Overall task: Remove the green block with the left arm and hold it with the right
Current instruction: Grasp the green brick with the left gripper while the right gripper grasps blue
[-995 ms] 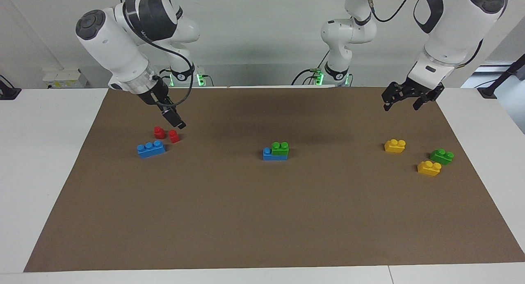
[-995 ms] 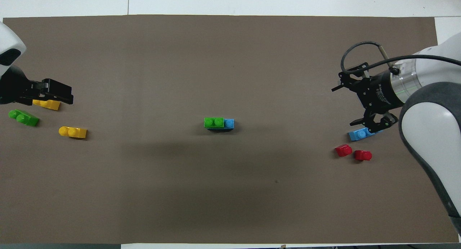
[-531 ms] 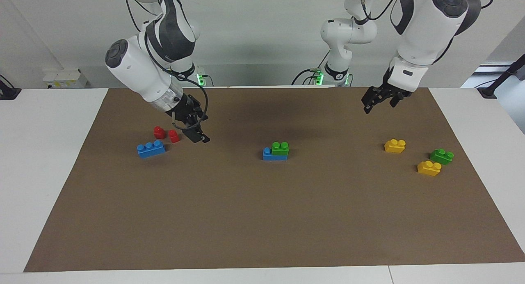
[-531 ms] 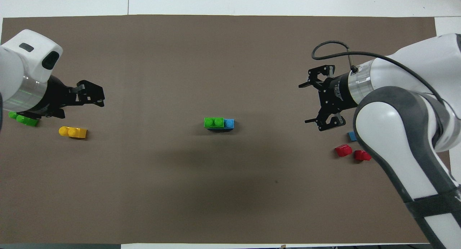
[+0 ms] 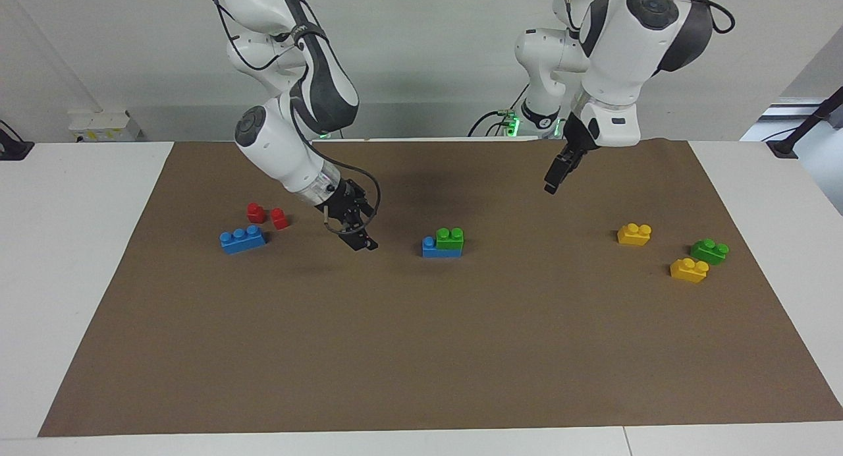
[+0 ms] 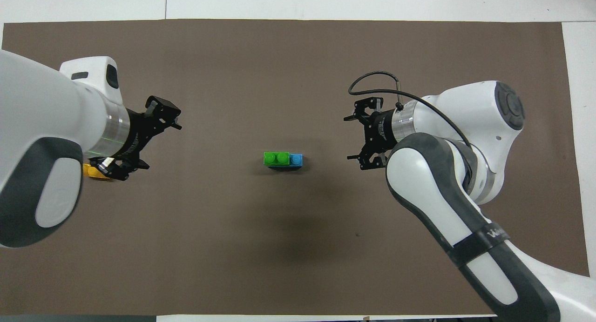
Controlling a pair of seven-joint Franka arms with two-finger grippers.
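Observation:
The green block (image 5: 450,238) (image 6: 277,158) sits stacked on a blue brick (image 5: 433,249) (image 6: 296,160) in the middle of the brown mat, covering two of its studs. My right gripper (image 5: 361,240) (image 6: 349,138) hangs open low over the mat, beside the stack toward the right arm's end, touching nothing. My left gripper (image 5: 552,179) (image 6: 157,143) is open and empty, higher up over the mat toward the left arm's end of the stack.
A loose blue brick (image 5: 243,239) and two red blocks (image 5: 267,215) lie toward the right arm's end. Two yellow bricks (image 5: 634,234) (image 5: 689,270) and another green brick (image 5: 709,251) lie toward the left arm's end. The brown mat (image 5: 421,350) covers the table.
Both grippers have swung in from the ends of the mat toward the middle stack. The right gripper has dropped lower. No brick has moved.

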